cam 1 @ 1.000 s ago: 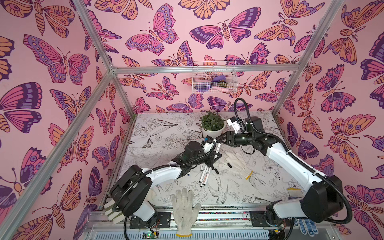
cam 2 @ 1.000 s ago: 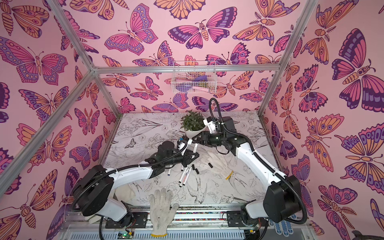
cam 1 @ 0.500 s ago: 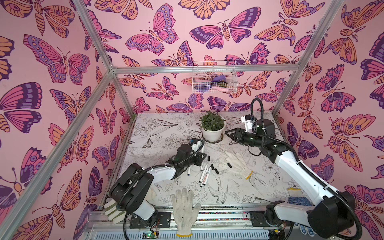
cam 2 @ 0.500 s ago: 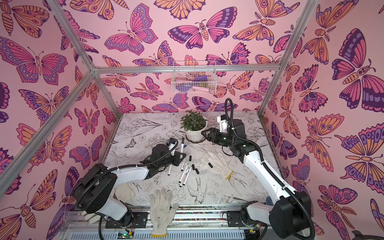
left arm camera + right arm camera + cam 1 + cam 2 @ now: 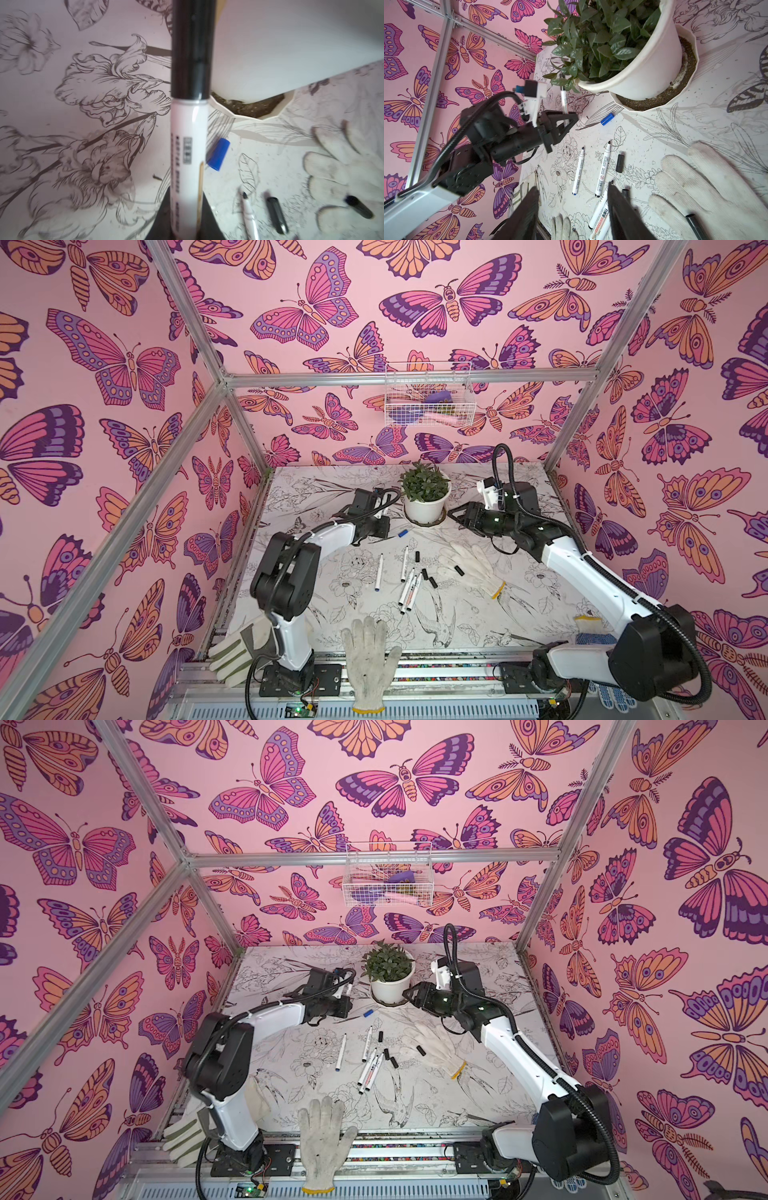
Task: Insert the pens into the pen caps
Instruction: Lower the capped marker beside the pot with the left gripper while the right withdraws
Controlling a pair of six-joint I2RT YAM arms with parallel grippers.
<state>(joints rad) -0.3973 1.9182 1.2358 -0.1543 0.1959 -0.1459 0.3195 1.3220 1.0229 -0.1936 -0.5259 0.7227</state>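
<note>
The left gripper [image 5: 186, 194] is raised off the table [image 5: 478, 626] and clenched on the held pen [image 5: 188, 149], its two black fingers pressing the lower barrel from either side in the left wrist view. The white barrel runs straight out from the fingers and ends in a black cap [image 5: 192, 52] seated on its far end, well clear of the fingertips and pointing toward the white plant pot [image 5: 426, 512]. A blue cap [image 5: 402, 533] lies on the table just beside this gripper, on the side toward the pot, touching neither. The right gripper [image 5: 572, 186] hangs above the table with its jaws apart and nothing gripped between them. In both top views it sits just beside the pot's saucer, across the pot from the left gripper. The loose pens [image 5: 409, 587], all uncapped, lie flat on the table below and ahead of the right gripper's fingers in the right wrist view. Two lie side by side out in front of the fingertips, while others are bunched closer in, partly hidden behind one finger. In both top views these pens lie between the two arms, nearer the arm bases than either gripper and apart from both. The loose black caps [image 5: 424, 573] are scattered beside the pens on the right gripper's side. One of them rests on the white glove [image 5: 478, 576] that lies on the table near the right arm.
</note>
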